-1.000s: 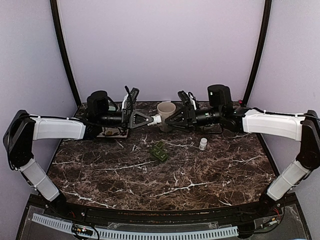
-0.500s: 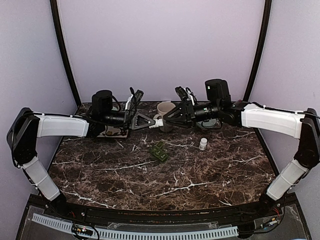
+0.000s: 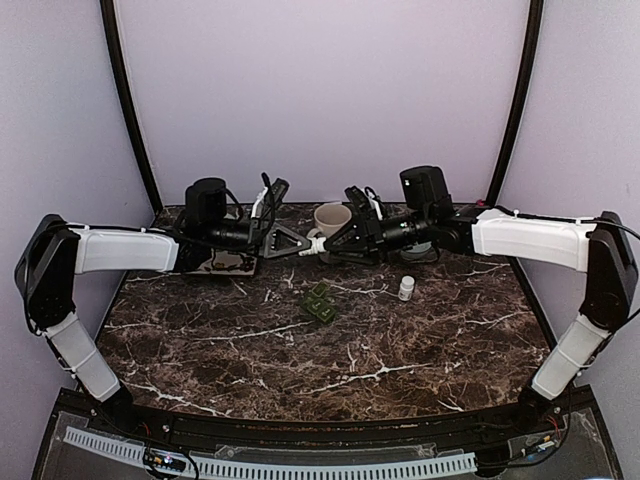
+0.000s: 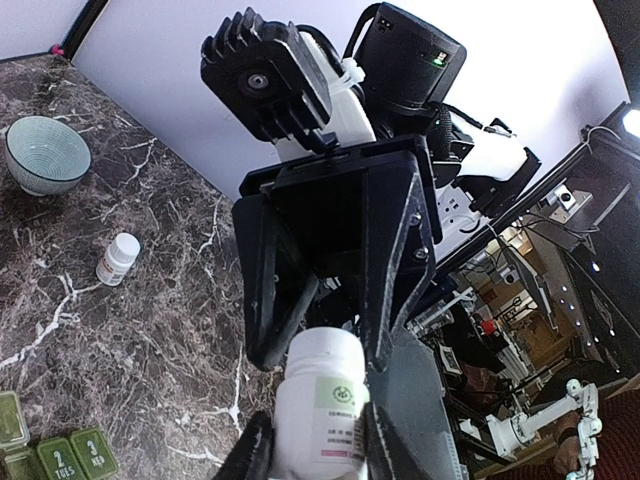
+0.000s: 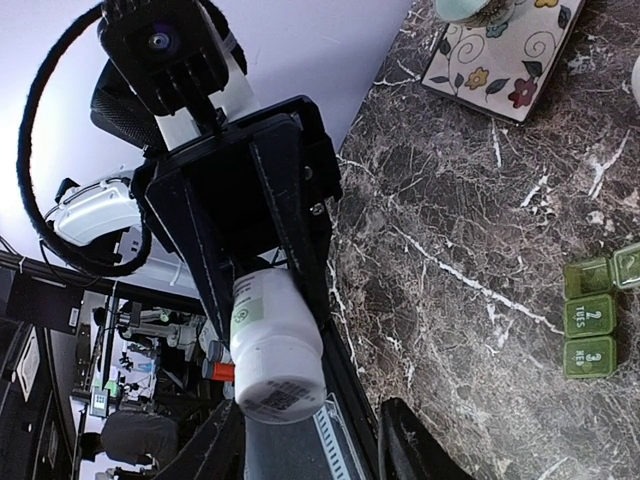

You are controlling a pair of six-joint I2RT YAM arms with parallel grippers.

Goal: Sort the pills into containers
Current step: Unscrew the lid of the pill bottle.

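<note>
Left wrist: white labelled pill bottle (image 4: 322, 405)

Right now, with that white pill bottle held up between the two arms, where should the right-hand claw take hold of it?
Probably at the free cap end. The left gripper already clamps the white pill bottle around its body, and it lies roughly level, cap pointing at the right gripper. So come straight in along its axis, fingers closing on either side of the cap.

Mug (image 3: 332, 218) behind bottle (image 3: 316, 243) (close)
</note>
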